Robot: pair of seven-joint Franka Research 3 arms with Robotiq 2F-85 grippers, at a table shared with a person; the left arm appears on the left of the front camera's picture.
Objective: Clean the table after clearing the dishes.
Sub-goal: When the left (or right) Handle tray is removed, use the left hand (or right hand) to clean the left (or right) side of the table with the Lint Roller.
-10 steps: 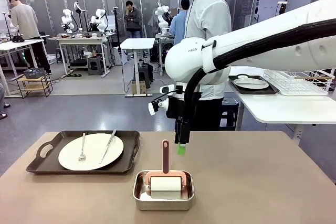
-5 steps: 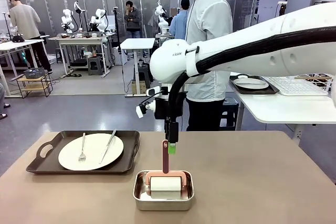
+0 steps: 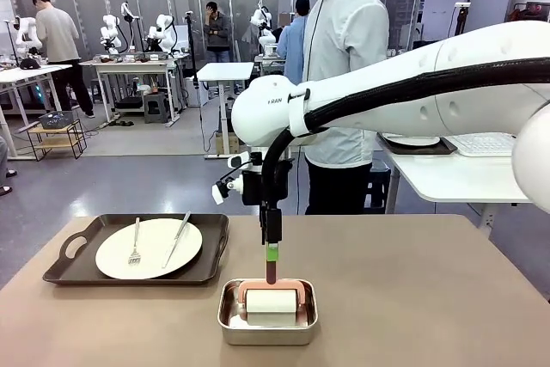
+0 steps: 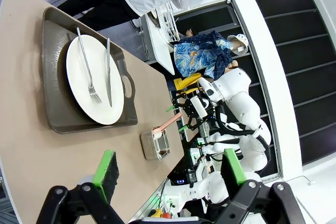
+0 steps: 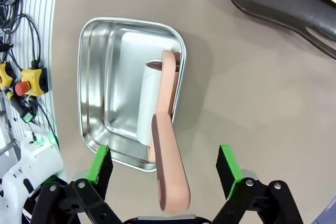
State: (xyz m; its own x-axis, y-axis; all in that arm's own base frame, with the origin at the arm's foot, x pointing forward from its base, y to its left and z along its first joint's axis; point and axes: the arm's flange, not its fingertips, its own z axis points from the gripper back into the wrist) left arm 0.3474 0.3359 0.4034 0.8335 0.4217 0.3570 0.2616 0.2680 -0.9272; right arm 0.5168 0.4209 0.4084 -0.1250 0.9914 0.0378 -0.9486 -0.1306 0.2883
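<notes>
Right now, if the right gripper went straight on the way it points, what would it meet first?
Most likely the roller's pink handle: it rises between the right gripper's open fingers, so the palm would meet its tip. Below sit the white roll and steel tin. Remaining gap is unclear.

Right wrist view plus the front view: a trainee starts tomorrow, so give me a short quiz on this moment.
1. True or false: the right arm's jaws are shut on the pink roller handle.
2. The roller's white drum rests in: A) the steel tin B) a bowl C) a cup.
3. Fill in: the plate on the tray holds a fork and a ___.
Key: 1 false, they stand open either side of it; 2 A; 3 knife.
</notes>
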